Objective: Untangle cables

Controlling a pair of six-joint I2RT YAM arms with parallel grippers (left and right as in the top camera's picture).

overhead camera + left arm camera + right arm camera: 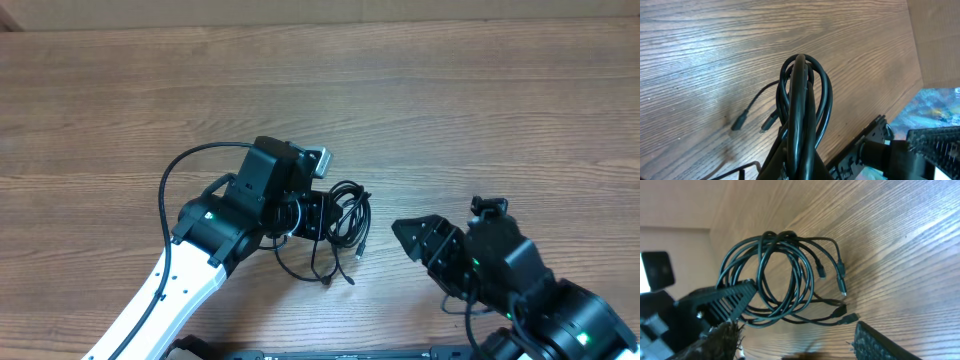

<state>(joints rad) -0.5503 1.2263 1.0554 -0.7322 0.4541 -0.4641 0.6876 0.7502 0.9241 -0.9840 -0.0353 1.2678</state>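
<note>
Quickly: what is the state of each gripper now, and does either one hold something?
Left gripper: closed, holding the bundle of thin black cables.
Right gripper: open, holding nothing.

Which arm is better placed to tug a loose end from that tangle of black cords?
Probably right: the right gripper, open, faces loose plug ends of the thin black cables; the left gripper is shut on the bundle.

The brown wood-grain table (450, 100) is bare across its far half and toward both side edges. Near the middle, looped thin black cables (345, 215) and the left tool (322, 215) pinching them block the way. A bare strip separates them from the right tool (415, 238).
</note>
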